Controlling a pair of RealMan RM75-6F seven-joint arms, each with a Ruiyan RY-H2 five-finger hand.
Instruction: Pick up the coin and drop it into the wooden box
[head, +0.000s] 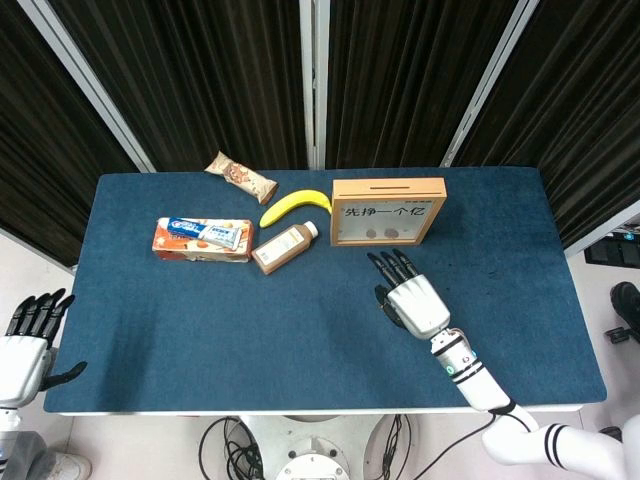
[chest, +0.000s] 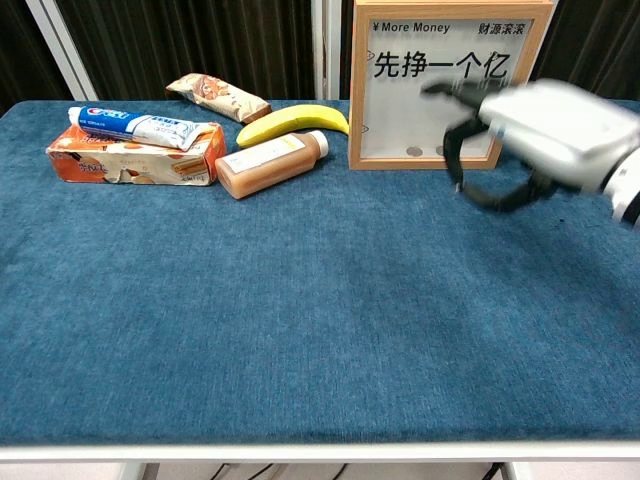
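The right hand (chest: 540, 140) is lifted off the blue worktop (chest: 300, 320), blurred, just in front of the glass-fronted wooden box (head: 388, 211) at upper centre. Its thumb and fingers curl toward each other; whether a coin sits pinched between them I cannot tell. No loose coin shows on the cloth, so I judge pickup done and the drop into the top slot left. Two coins (chest: 430, 151) lie inside the box. The left hand (head: 25, 345), fingers apart and holding nothing, hangs at lower left.

Robot lab test bench, blue-clothed table (head: 200, 330), black curtains (head: 210, 70) with metal posts, cables beneath
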